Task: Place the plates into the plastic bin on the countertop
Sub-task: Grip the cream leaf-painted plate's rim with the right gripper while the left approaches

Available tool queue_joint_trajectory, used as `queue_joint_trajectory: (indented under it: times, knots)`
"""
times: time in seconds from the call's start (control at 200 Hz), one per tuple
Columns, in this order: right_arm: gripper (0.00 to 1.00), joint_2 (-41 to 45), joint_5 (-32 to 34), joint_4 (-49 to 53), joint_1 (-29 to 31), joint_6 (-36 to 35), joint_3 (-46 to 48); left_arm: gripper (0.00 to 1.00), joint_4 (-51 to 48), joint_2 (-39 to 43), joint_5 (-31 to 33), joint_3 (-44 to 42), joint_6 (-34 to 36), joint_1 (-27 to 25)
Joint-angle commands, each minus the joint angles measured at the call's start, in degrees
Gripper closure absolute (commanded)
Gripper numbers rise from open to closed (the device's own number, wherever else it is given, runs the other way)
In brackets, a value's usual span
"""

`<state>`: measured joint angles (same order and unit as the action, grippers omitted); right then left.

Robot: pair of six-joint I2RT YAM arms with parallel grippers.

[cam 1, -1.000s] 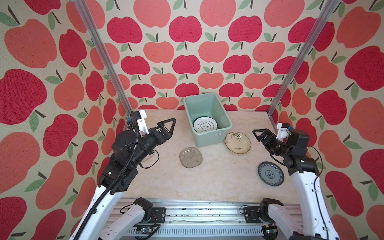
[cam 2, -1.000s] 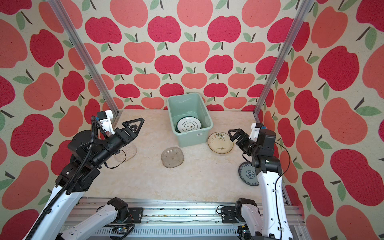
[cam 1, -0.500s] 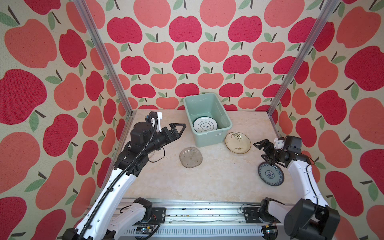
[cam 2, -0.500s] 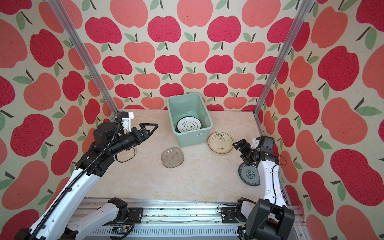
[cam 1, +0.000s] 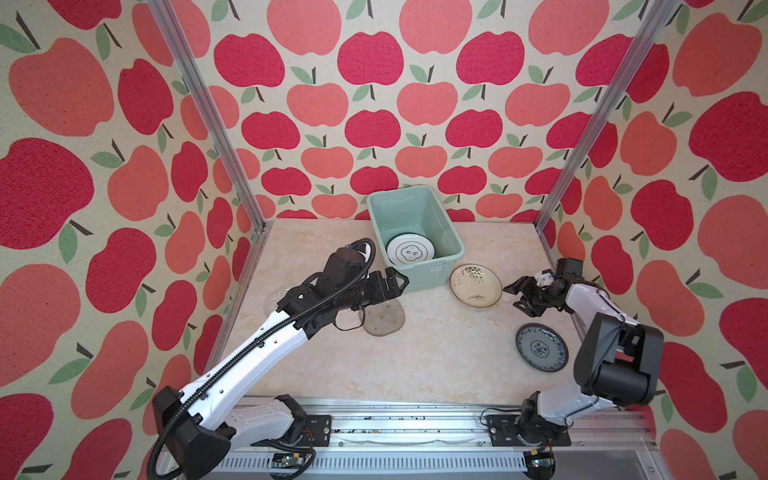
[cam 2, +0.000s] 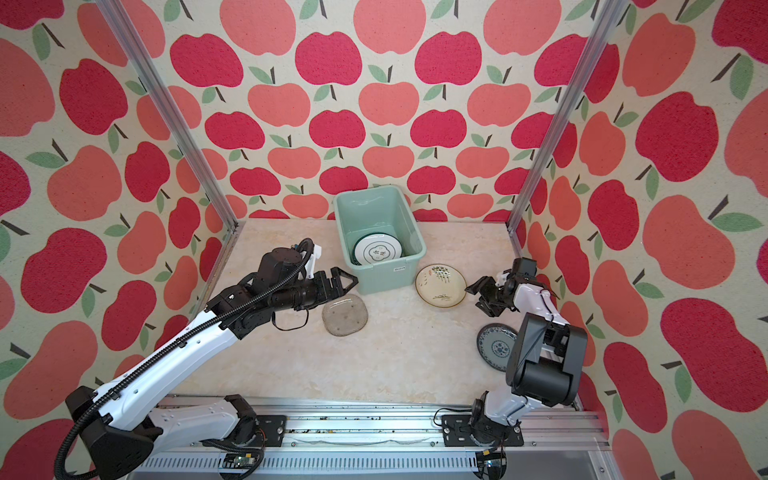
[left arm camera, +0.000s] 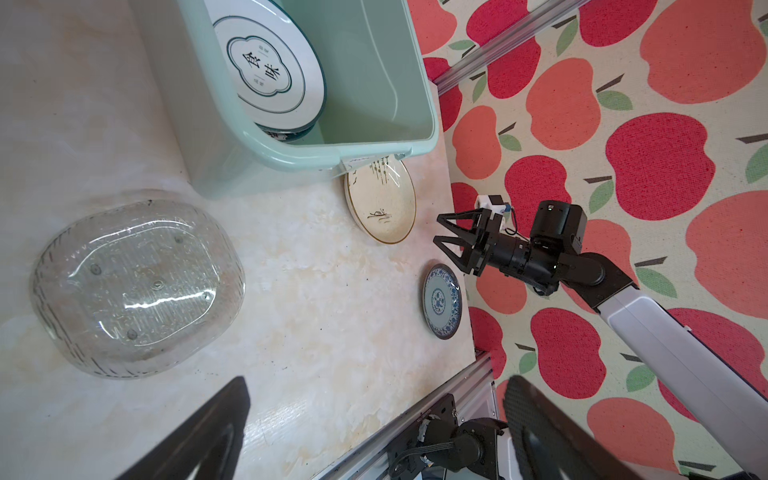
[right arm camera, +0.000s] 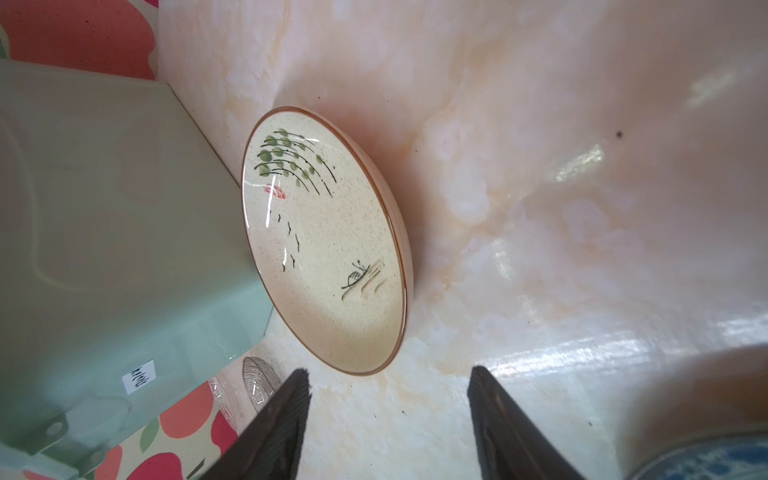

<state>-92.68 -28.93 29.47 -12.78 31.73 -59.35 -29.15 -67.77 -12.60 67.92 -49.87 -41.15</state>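
Observation:
The mint-green plastic bin [cam 1: 424,276] stands at the back of the countertop [cam 1: 436,365], with a white, dark-green-rimmed plate [cam 1: 410,251] leaning inside. A cream plate with a plant drawing [cam 1: 476,285] lies right of the bin, and a blue-patterned plate [cam 1: 541,347] lies nearer the right rail. A clear glass plate [cam 1: 384,319] lies in front of the bin. My left gripper [cam 1: 401,286] hovers open over its far edge. My right gripper [cam 1: 510,297] stands open and empty just right of the cream plate [right arm camera: 328,249], which lies beyond its fingertips [right arm camera: 301,374].
A second clear glass plate [cam 1: 276,297] lies near the left wall, partly hidden by my left arm. Aluminium posts and apple-patterned walls close in the countertop on three sides. A rail [cam 1: 415,419] with both arm bases runs along the front edge.
My left arm has reached forward and rightward to the glass plate by the bin. My right gripper has dropped low beside the cream plate and its jaws have narrowed.

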Motion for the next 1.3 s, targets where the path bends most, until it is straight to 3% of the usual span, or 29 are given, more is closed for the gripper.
queue_joint_trajectory:
  times: [0.0,0.22,0.56,0.675,0.965,1.296]
  knots:
    - [0.42,-4.76,2.2,3.89,2.49,-3.9,-4.47,0.03,-1.0,-0.78,3.29,-1.93,-3.15,-1.53]
    - [0.54,-12.23,6.69,7.89,6.03,-7.56,-9.44,0.03,2.36,-1.79,7.45,-4.69,-8.28,-3.65]
    - [0.92,-13.97,14.07,14.84,10.29,-13.08,-10.39,0.07,3.57,-3.45,9.31,-6.75,-11.73,-4.38]
    - [1.0,-13.52,16.28,18.18,12.02,-14.6,-9.28,0.08,4.09,-4.09,8.62,-6.92,-11.83,-4.38]
    - [1.0,-10.35,22.18,25.91,19.07,-19.14,-6.21,0.08,4.24,-5.56,6.55,-7.18,-10.52,-4.91]
    - [1.0,-10.3,21.14,27.41,29.51,-24.48,-2.57,0.13,4.01,-9.73,1.99,-7.32,-9.42,-4.82]
